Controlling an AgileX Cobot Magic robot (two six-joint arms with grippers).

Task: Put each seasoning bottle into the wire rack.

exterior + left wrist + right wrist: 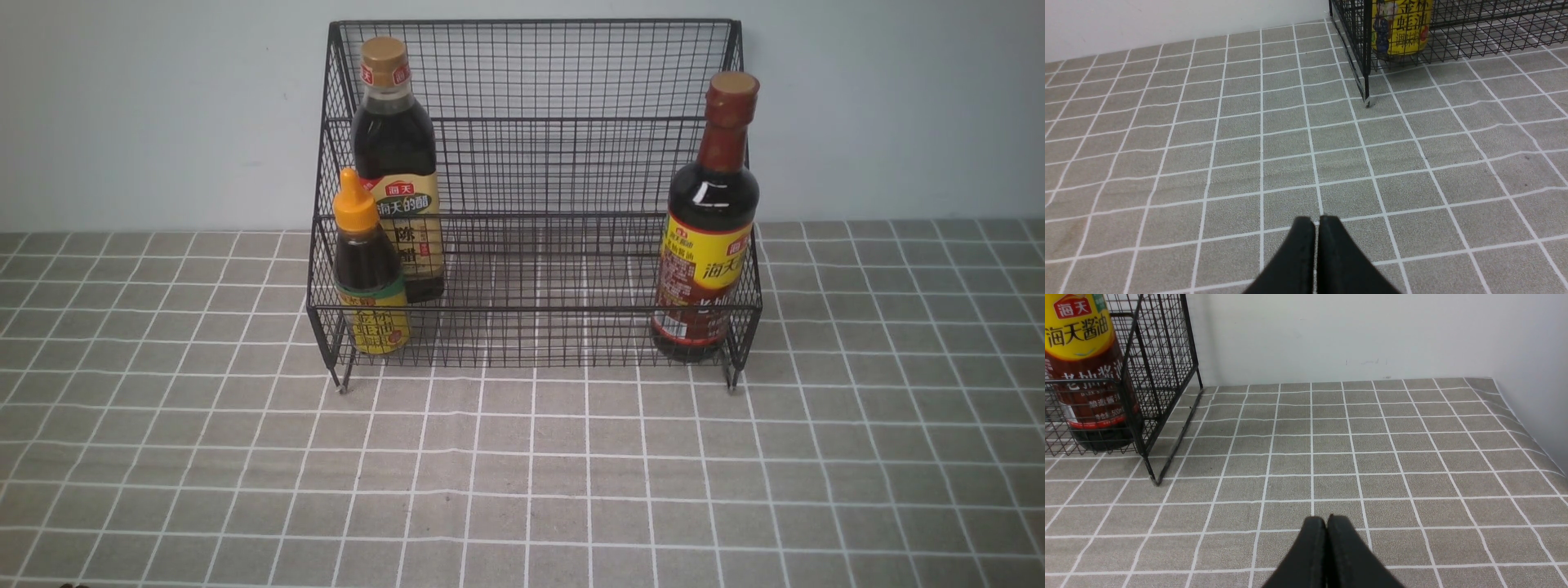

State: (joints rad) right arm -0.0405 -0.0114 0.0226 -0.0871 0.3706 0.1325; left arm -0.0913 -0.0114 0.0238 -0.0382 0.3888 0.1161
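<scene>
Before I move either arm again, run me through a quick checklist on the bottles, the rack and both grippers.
1. Gold-capped bottle in the wire rack, upright on the upper tier at the robot's left: ok.
2. Orange-nozzled bottle in the lower tier, upright, in front of the gold-capped one: ok.
3. Brown-necked bottle in the lower tier at the robot's right, upright: ok.
4. Left gripper shut, holding nothing, off the rack: ok.
5. Right gripper shut, holding nothing, off the rack: ok.
6. Bottles left on the tablecloth: none in view, ok.
</scene>
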